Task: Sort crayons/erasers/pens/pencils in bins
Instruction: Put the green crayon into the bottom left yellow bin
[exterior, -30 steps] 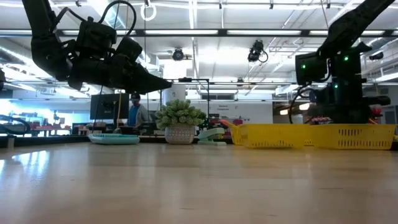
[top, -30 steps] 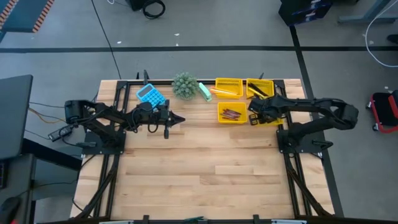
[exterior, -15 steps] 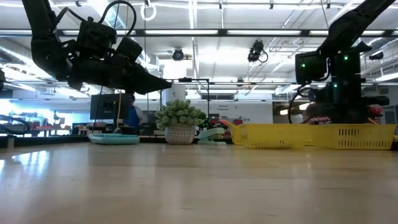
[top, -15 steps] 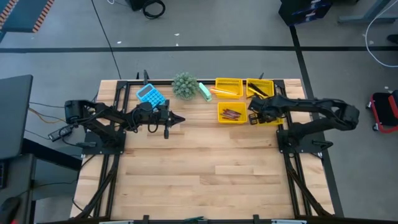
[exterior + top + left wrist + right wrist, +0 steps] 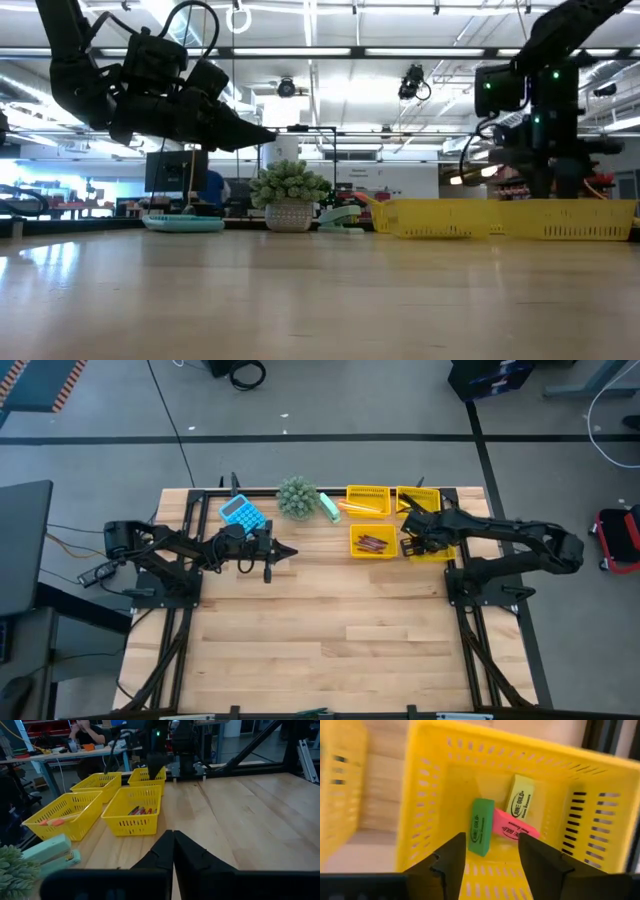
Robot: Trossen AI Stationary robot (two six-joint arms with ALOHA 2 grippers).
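1. The left gripper [image 5: 290, 551] hovers above the bare wooden desk [image 5: 330, 610] left of its centre, its two dark fingers pressed together and holding nothing; the bins lie well apart from it, toward the far right corner.
2. A blue calculator [image 5: 242, 512] lies near the far edge, just behind the left gripper, beside a small green potted plant [image 5: 297, 497] and a pale green block-shaped object [image 5: 330, 508].
3. Four bright yellow rectangular plastic bins with slotted low sides sit grouped at the far right of the desk, two in a far row and two in a nearer row.
4. The far-left bin [image 5: 367, 501] holds long orange pencils [image 5: 365, 508].
5. The near-left bin [image 5: 373, 542] holds short reddish crayons [image 5: 374, 542].
6. The far-right bin [image 5: 418, 502] holds thin dark pens [image 5: 421, 506].
7. The right gripper [image 5: 406, 540] hangs over the near-right bin [image 5: 430, 795], its fingers spread apart and empty.
8. In that bin lie three small block erasers, touching one another: a green eraser [image 5: 480, 826], a pink eraser [image 5: 511, 829] and a yellow eraser [image 5: 519, 799], directly below and between the right gripper's fingers [image 5: 451, 860].
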